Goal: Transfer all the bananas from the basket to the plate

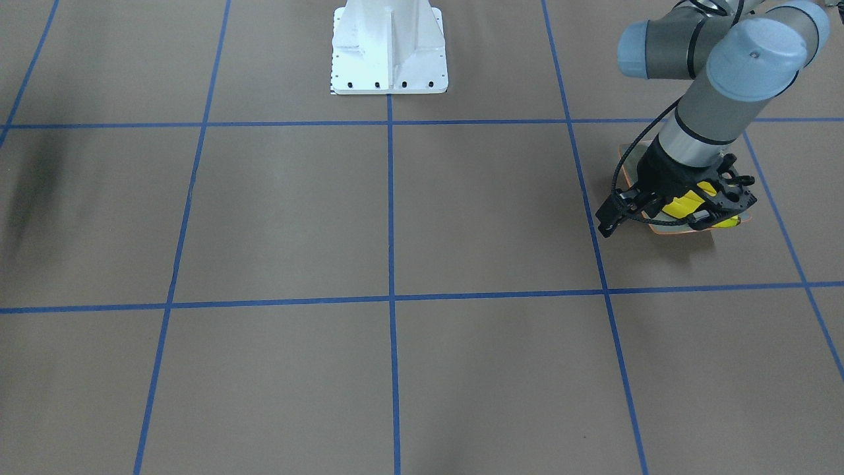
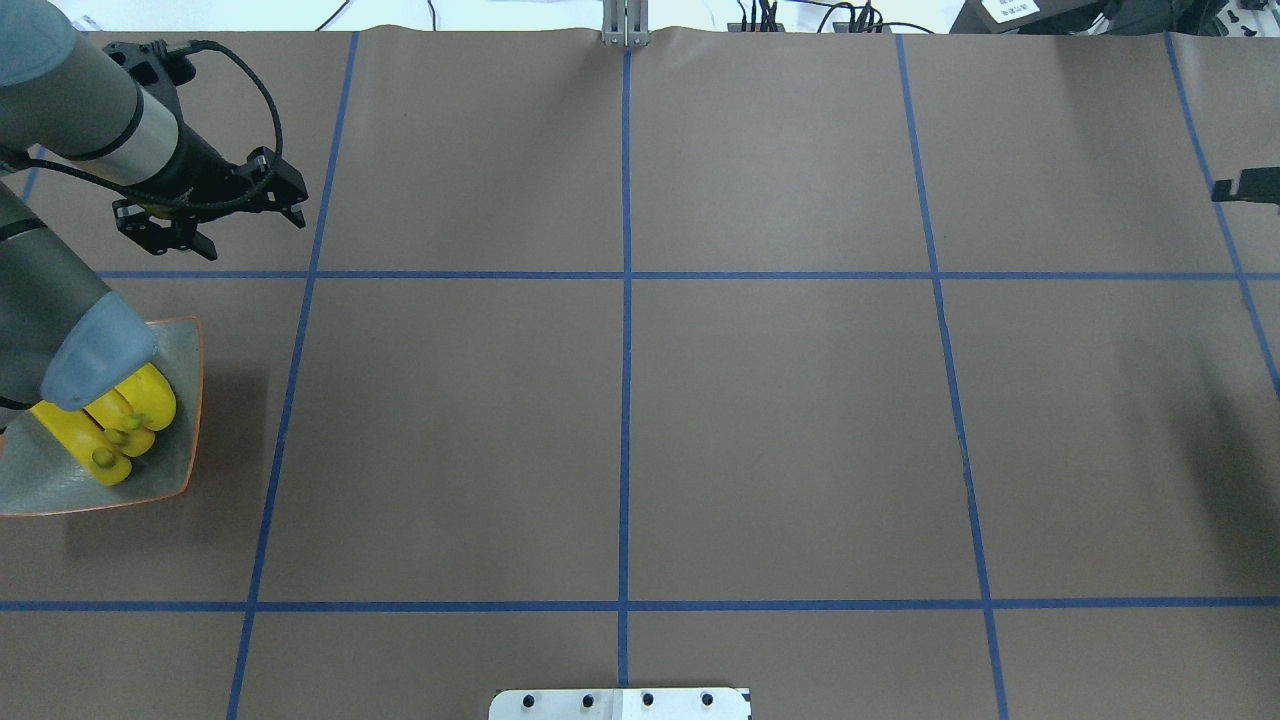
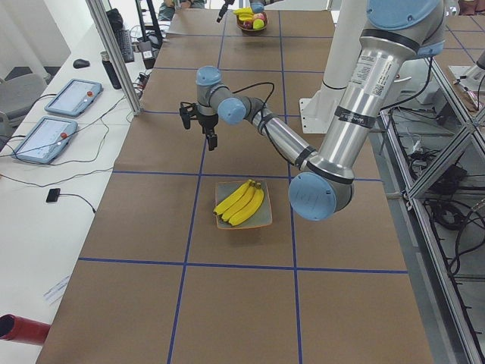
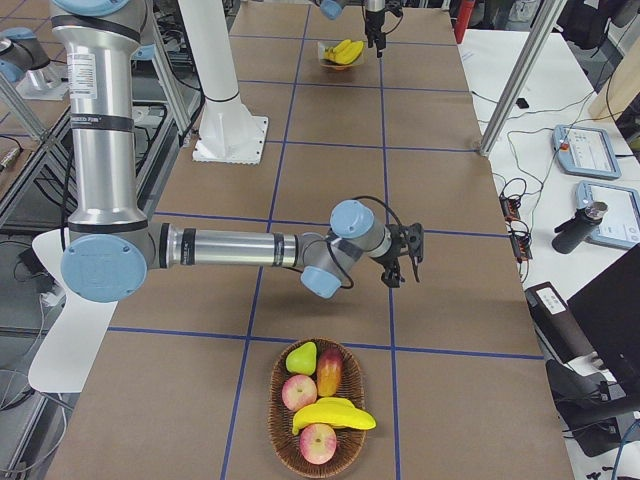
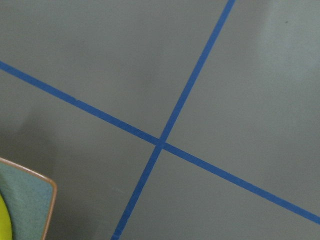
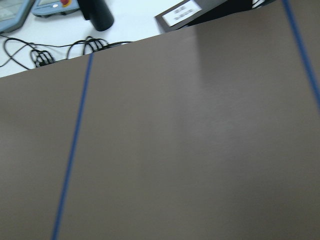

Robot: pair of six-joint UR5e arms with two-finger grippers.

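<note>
Three yellow bananas (image 2: 120, 430) lie side by side on the square grey-green plate (image 2: 190, 440) with an orange rim, at the table's left end. They also show in the exterior left view as bananas (image 3: 241, 202) on the plate (image 3: 265, 220). My left gripper (image 2: 250, 232) hangs open and empty above the table, beyond the plate. The wicker basket (image 4: 272, 410) at the other end holds two bananas (image 4: 335, 415) among other fruit. My right gripper (image 4: 403, 270) hovers over the table a little beyond the basket. It is open.
A pear (image 4: 301, 358) and several apples share the basket with the bananas. Blue tape lines cross the brown table. The white robot base (image 1: 389, 49) stands at the table's near-robot edge. Tablets and cables lie on the side bench (image 3: 45, 129).
</note>
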